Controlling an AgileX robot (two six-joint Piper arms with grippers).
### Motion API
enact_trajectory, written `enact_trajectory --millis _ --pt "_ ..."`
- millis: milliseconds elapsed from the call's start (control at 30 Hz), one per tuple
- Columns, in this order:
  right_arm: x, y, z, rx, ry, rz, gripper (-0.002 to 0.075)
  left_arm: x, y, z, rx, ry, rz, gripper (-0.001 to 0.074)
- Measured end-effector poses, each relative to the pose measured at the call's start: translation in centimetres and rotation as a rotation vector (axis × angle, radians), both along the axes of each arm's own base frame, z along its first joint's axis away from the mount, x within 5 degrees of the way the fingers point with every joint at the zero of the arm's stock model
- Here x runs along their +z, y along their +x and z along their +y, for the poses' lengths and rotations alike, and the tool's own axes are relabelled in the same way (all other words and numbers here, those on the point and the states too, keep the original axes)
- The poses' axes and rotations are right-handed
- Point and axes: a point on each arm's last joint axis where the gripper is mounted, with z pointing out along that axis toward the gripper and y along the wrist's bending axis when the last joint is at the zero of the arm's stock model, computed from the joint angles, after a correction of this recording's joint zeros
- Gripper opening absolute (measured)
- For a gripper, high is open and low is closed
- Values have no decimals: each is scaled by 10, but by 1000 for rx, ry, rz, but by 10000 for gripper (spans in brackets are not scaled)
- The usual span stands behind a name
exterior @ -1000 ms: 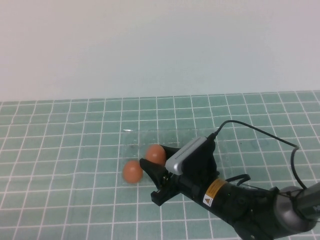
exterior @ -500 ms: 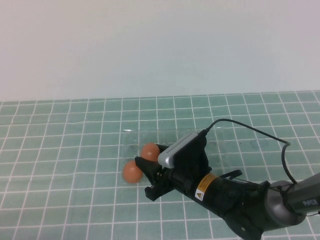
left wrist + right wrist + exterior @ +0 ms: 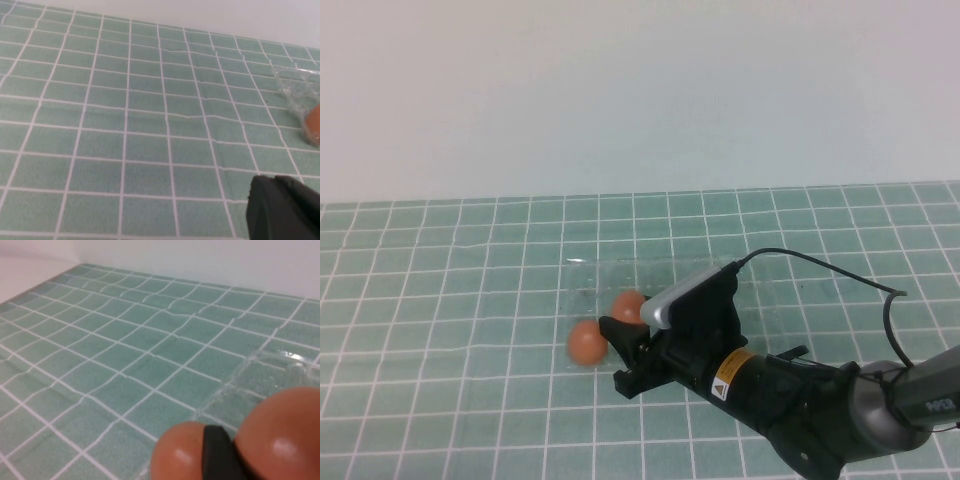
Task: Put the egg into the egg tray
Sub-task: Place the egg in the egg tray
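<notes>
My right gripper (image 3: 631, 318) reaches in from the lower right and is shut on one orange-brown egg (image 3: 628, 304) at the left end of the clear egg tray (image 3: 790, 285). One black finger (image 3: 618, 336) stands between this egg and a second, similar egg (image 3: 585, 342), which lies in the tray's front left corner. In the right wrist view the held egg (image 3: 287, 432) fills the lower right, the finger (image 3: 220, 452) is beside it, and the other egg (image 3: 177, 452) lies beyond. The gripper's other finger is hidden. My left gripper (image 3: 282, 210) is shut over bare mat.
A green tiled mat (image 3: 440, 300) covers the table, with a plain white wall behind. The right arm's cable (image 3: 840, 270) loops over the tray's right part. In the left wrist view the tray's corner (image 3: 295, 92) and an egg (image 3: 314, 125) show at the edge.
My right gripper moved down a little with the egg and shifted slightly sideways. The egg in the tray stayed in place.
</notes>
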Motion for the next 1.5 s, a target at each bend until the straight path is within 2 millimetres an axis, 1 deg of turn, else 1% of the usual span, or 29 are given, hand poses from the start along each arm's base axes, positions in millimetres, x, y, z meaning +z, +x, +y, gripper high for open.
enact_trajectory --millis 467,700,933,1233,1300,1400,1500 --pt "-2 1 -1 -11 -10 28 382 0 0 0 0 0 0 -1" --pt "0 2 1 -18 -3 24 415 0 0 0 0 0 0 -1" --pt "0 5 -2 -60 12 38 491 0 0 0 0 0 0 -1" --pt "1 5 -2 -60 23 27 496 0 0 0 0 0 0 -1" --pt "3 5 -1 -47 37 5 473 0 0 0 0 0 0 -1" --pt "7 4 0 -34 36 -16 367 0 0 0 0 0 0 -1" --pt "17 4 0 -22 -12 -33 169 0 0 0 0 0 0 -1"
